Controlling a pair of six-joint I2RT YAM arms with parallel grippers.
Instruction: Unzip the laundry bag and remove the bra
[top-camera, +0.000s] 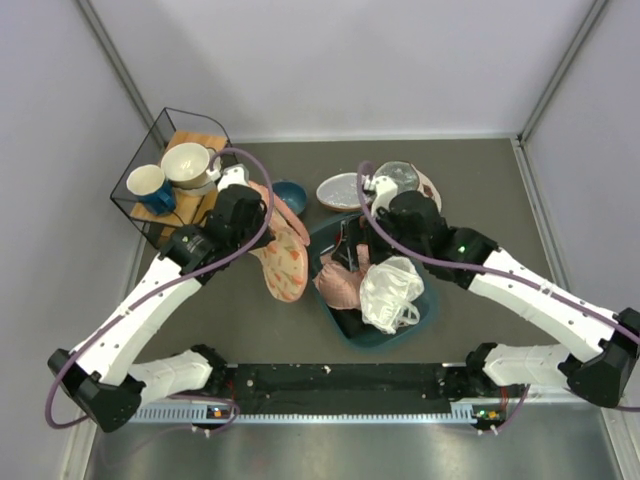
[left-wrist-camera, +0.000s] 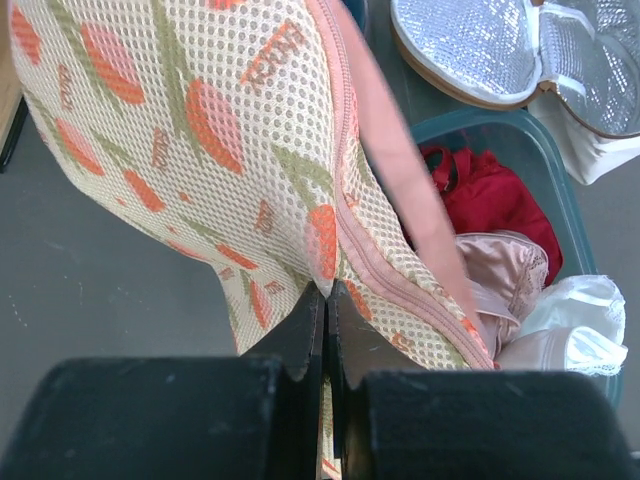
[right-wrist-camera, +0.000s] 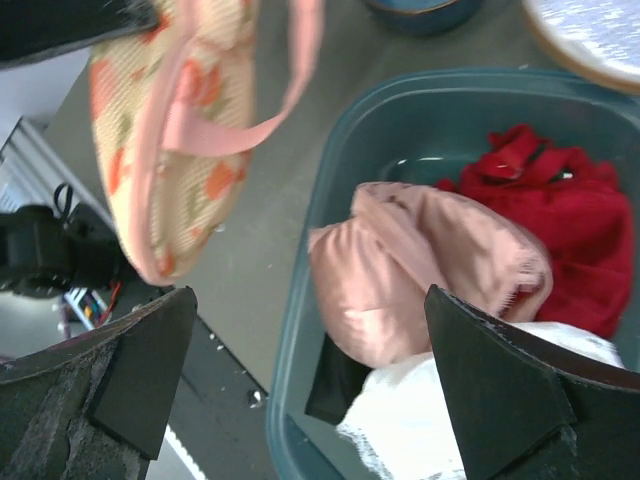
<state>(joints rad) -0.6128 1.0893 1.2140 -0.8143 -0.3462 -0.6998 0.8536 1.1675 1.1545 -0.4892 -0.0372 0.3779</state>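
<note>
Left hand (left-wrist-camera: 327, 300) is shut on the edge of the laundry bag (left-wrist-camera: 190, 140), at 9 o'clock of the teal basin (top-camera: 390, 342), likely so the zip can be pulled. Right hand (right-wrist-camera: 308, 300) is spread wide, empty, over the basin; the bra can be seen in it.

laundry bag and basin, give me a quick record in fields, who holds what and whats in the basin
bag: peach-pink printed mesh laundry bag, left of the basin
left tool: shut, pinching the bag's edge
right tool: open, empty, above the teal plastic basin
basin contents: red fabric garment, pale pink satin garment, white glossy bundle
zip: cannot tell if open
</note>
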